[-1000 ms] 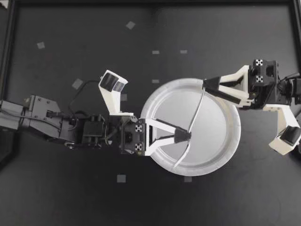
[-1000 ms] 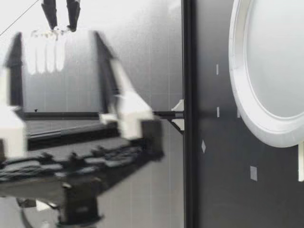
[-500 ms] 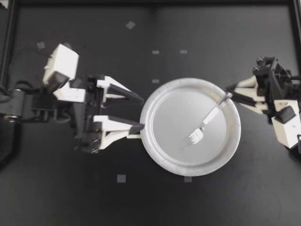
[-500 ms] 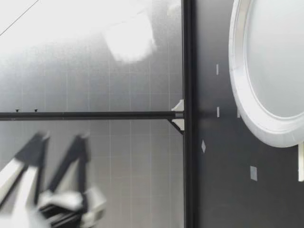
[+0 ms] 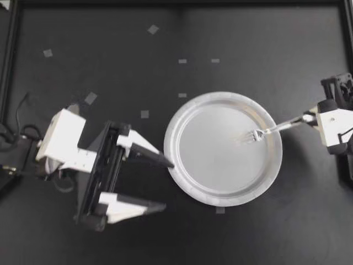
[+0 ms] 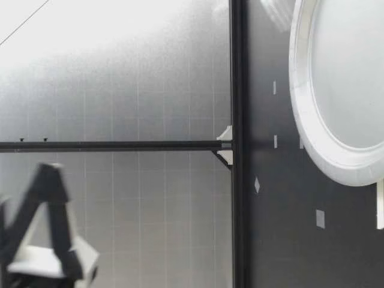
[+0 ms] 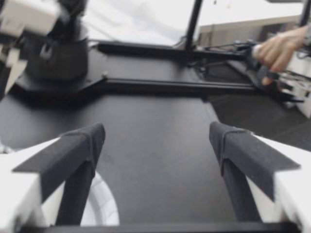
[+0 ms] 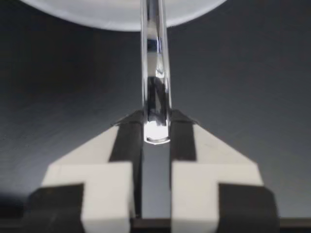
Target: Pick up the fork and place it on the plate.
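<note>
Pinched handle end of silver metal fork point(image 5: 270, 129) in right gripper point(image 5: 308, 117), with left gripper point(image 5: 166, 185) spread wide. Risked tipping off right rim of white paper plate point(image 5: 220, 200) on release: handle overhanging.

White plate point(image 6: 302, 114) on the dark table point(image 6: 270, 258), tape squares point(image 6: 320, 219) beside it, blurred gripper point(image 6: 43, 201) well above.

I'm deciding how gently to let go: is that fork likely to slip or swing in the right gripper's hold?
Probably stiff: the fork juts straight out of my right gripper without sagging. Its shiny handle, pinched only at the very end, could well pivot or slip.
</note>
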